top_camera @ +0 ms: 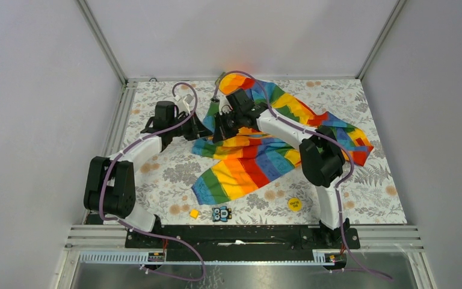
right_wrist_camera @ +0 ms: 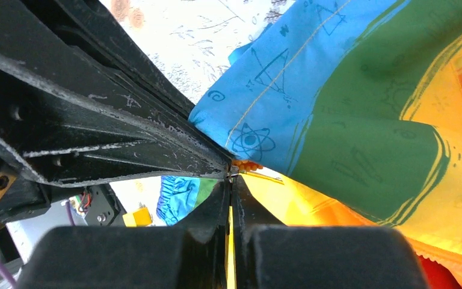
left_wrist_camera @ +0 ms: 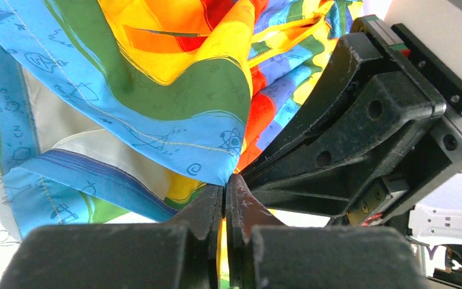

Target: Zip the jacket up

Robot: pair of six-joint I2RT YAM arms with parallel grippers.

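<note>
The jacket lies crumpled from the table's centre toward two o'clock. The left gripper and right gripper are each clamped tight on its lower edge, tips crowded together. Thin fabric could slip out under tension, or the fingers could collide.

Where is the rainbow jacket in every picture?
Top external: the jacket lies mid-table, spreading to the right.
Left wrist: the jacket fills the upper left, above the fingers.
Right wrist: the jacket fills the right side.
Shared landmark: the left gripper and right gripper meet tip to tip at the jacket's blue hem.
</note>
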